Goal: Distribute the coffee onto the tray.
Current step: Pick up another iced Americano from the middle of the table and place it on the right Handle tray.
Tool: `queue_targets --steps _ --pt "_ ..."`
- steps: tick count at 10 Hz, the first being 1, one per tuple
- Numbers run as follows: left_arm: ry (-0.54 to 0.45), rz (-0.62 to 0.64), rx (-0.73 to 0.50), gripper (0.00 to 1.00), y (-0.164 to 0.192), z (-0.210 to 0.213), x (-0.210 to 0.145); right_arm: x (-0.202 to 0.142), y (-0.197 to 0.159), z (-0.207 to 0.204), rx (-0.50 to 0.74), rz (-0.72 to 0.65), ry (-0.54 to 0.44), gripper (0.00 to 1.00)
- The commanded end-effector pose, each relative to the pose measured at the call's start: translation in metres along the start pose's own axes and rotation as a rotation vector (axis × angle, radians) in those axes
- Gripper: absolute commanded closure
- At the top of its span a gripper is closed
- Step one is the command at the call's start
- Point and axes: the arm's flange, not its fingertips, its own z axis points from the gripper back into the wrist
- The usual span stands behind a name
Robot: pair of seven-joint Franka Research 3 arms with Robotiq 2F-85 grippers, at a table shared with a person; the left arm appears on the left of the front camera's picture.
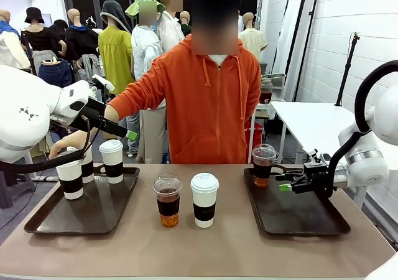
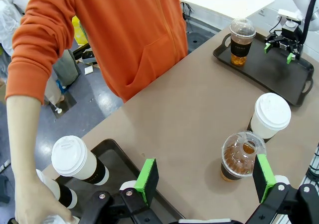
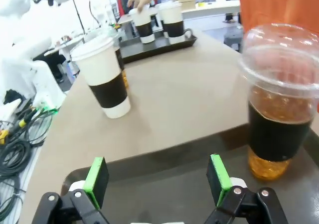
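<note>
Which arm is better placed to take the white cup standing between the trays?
Probably the right arm: its jaws stand open and low over the right tray, and the white cup stands on its side of the clear cup. The left arm's jaws hang high near the person's hand.

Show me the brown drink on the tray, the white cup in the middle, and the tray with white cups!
brown drink on the tray [image 1: 263, 170]: front view, on its black sleeve.
white cup in the middle [image 1: 204, 212]: front view, on its black sleeve.
tray with white cups [image 1: 93, 214]: front view, on its bare floor.
</note>
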Motion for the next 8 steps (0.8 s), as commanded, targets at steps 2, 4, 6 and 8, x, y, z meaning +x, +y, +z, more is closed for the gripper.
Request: queue_targets --steps 2,4,6,8 --pt "0.002 0.004 -0.002 0.0 0.001 0.0 -0.001 0.0 0.025 -0.029 0.007 0.081 0.025 0.0" --pt "0.002 0.004 -0.002 0.0 0.001 0.0 -0.001 0.0 0.034 -0.048 0.011 0.097 -0.001 0.0" --pt "0.002 0.004 -0.002 0.0 0.001 0.0 -0.001 0.0 0.041 -0.066 0.01 0.1 -0.051 0.0" --pt "0.002 0.004 -0.002 0.0 0.001 0.0 -0.001 -0.003 0.049 -0.079 -0.029 0.097 -0.08 0.0"
